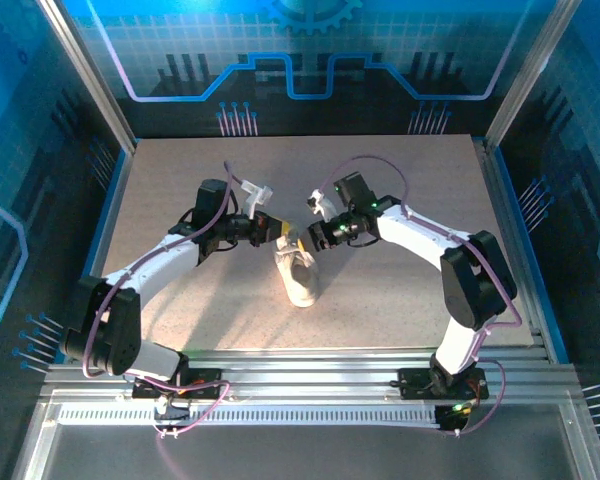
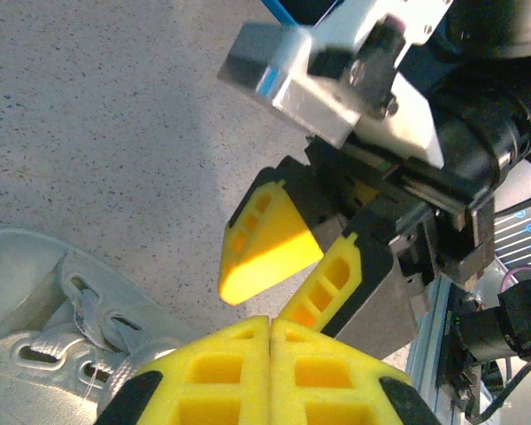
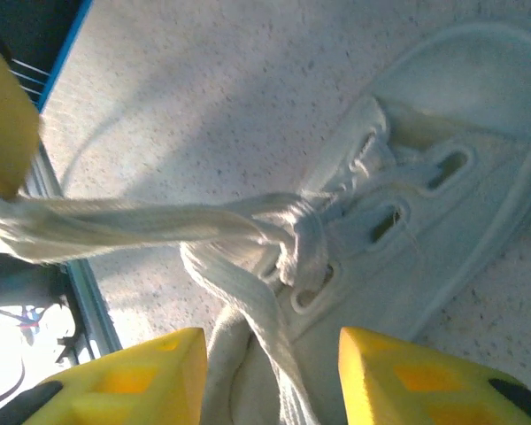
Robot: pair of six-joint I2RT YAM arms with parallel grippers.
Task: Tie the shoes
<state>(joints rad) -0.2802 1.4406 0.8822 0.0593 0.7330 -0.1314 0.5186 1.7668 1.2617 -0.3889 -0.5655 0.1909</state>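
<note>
counts: one white sneaker; two arms, each with one tool; one speckled worktop
sneaker: lies on the worktop near its middle, sole down, with one end toward the arms' bases and the other end up under the two tools
laces: thin, white, loose over the tongue; one flat strand is pulled off sideways from the sneaker; another runs down between the right tool's fingers; three eyelets show in a row in the right wrist view
left tool: comes in from the left, above the far end of the sneaker; in the left wrist view its two yellow fingers are pressed flat together, seam to seam; in the right wrist view the sideways strand ends right at one yellow finger, so it is pinching the laces
right tool: comes in from the right, tip close to the left tool's tip; its fingers are spread wide, gripping nothing, with the laced part of the sneaker just beyond them
sneaker to tools: both tips hang over its far end; the rest of it reaches back toward the bases, clear of both tools
</note>
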